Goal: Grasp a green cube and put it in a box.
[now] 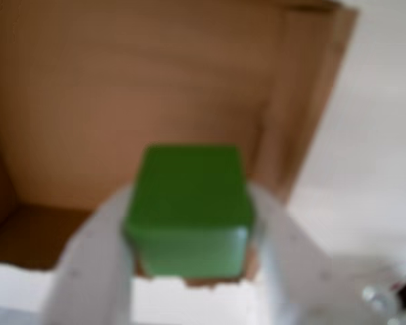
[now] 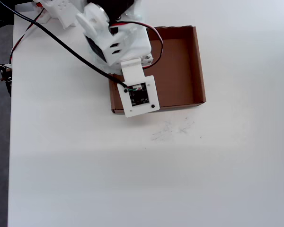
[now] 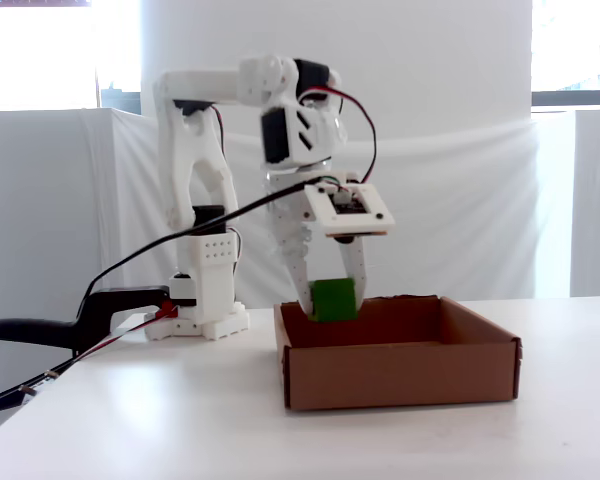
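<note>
The green cube [image 1: 188, 210] fills the middle of the wrist view, clamped between the two white fingers [image 1: 95, 264] of my gripper [image 1: 189, 227], which is shut on it. In the fixed view the green cube [image 3: 332, 299] hangs in the gripper [image 3: 330, 300] just above the box [image 3: 400, 370], over its left part near the wall. The box [image 1: 122, 88] spreads brown beneath the cube in the wrist view. From overhead the arm and camera plate hide the cube; the box [image 2: 180, 61] shows to their right.
The white arm base [image 3: 205, 300] stands left of the box in the fixed view, with black and red cables [image 3: 120, 280] trailing leftward. Faint pencil marks [image 2: 170, 130] lie on the white table [image 2: 132, 179] in front of the box.
</note>
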